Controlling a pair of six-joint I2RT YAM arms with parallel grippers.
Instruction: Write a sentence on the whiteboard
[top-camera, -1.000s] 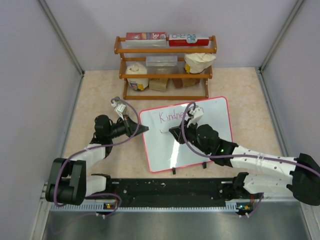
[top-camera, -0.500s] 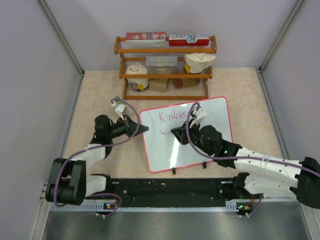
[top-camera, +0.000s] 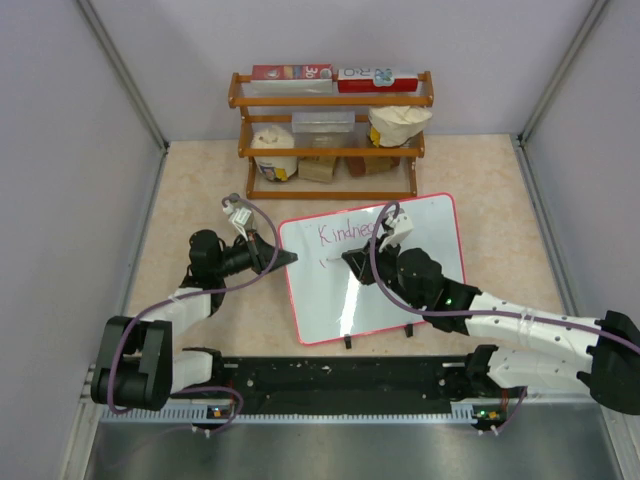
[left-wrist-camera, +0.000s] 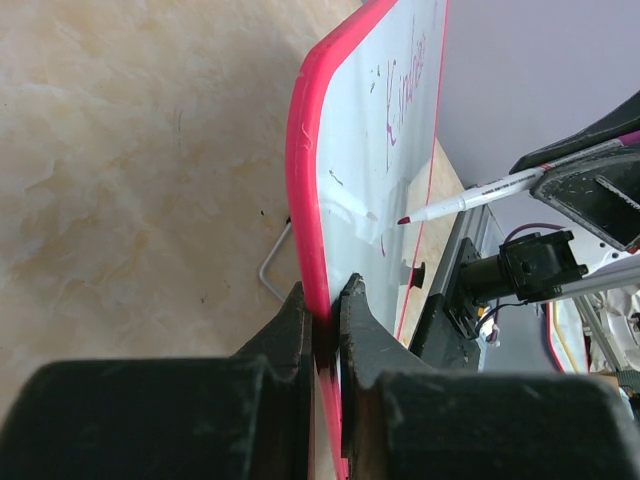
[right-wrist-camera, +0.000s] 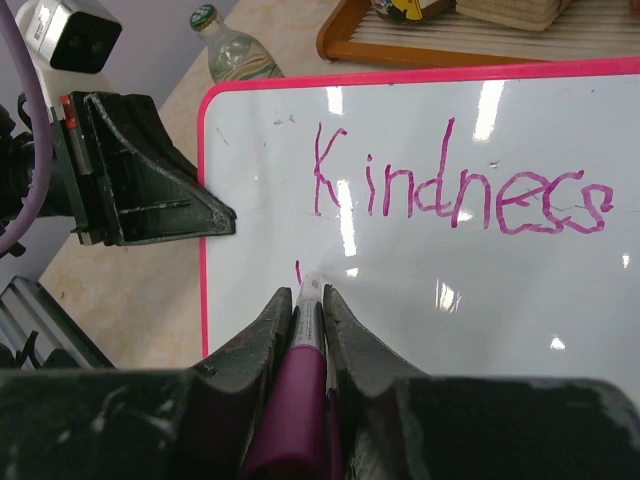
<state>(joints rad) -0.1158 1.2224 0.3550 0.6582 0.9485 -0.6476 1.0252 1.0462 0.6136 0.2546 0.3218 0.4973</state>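
Note:
The whiteboard (top-camera: 410, 280) with its red-pink frame stands tilted on the table. Its top line reads "Kindness" (right-wrist-camera: 455, 190) in pink-magenta, and a short stroke (right-wrist-camera: 297, 271) starts a second line below the K. My left gripper (top-camera: 283, 258) is shut on the board's left edge (left-wrist-camera: 305, 200). My right gripper (top-camera: 352, 262) is shut on a magenta marker (right-wrist-camera: 300, 370), whose tip is just off the board by that short stroke. The marker also shows in the left wrist view (left-wrist-camera: 470, 198).
A wooden rack (top-camera: 330, 135) with boxes, a jar and bags stands behind the board. A glass bottle (right-wrist-camera: 228, 50) lies near the board's far left corner. Grey walls close in the left, right and back. A black rail (top-camera: 340, 385) runs along the near edge.
My right gripper has moved the marker slightly away from the short stroke at the start of the second line. The left gripper has not moved.

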